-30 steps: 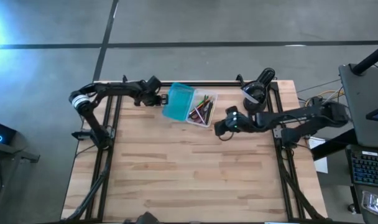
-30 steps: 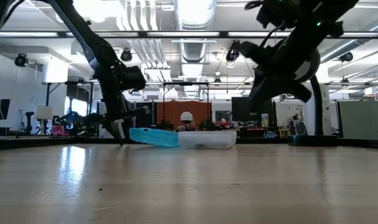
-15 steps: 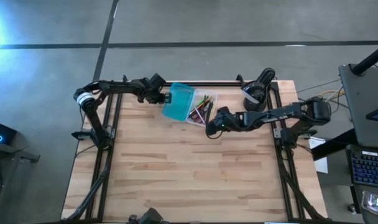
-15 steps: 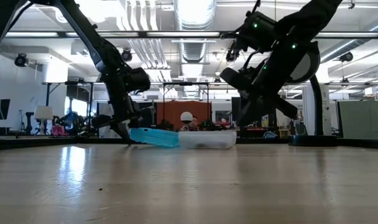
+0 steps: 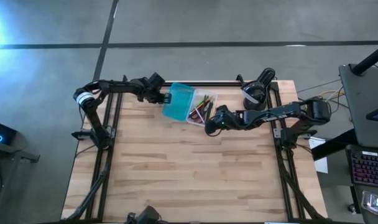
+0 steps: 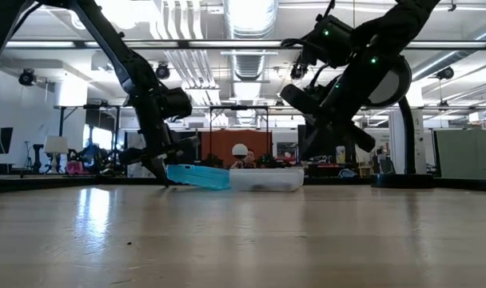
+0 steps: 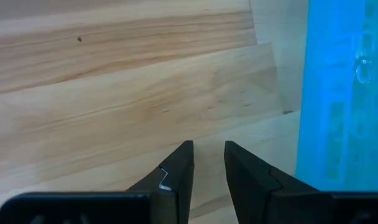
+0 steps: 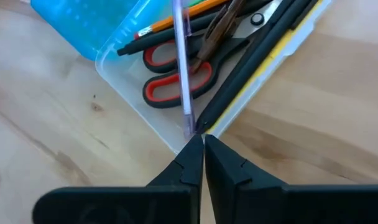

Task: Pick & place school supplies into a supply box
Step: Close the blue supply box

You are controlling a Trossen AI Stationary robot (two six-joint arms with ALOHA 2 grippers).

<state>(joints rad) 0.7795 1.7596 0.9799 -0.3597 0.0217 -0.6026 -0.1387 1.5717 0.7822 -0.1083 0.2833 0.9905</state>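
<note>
My right claw (image 8: pixel 202 144), jaws together and empty, hovers at the clear half of the supply box (image 5: pixel 190 106) near the worktop's far edge, pens' (image 8: pixel 258 62) long axes lying at differing slants.

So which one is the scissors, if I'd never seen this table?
Find the plastic supply box at the table's far edge, half turquoise, half clear. The scissors lie in its clear half among pens and pencils; they alone have red loop handles.
</note>
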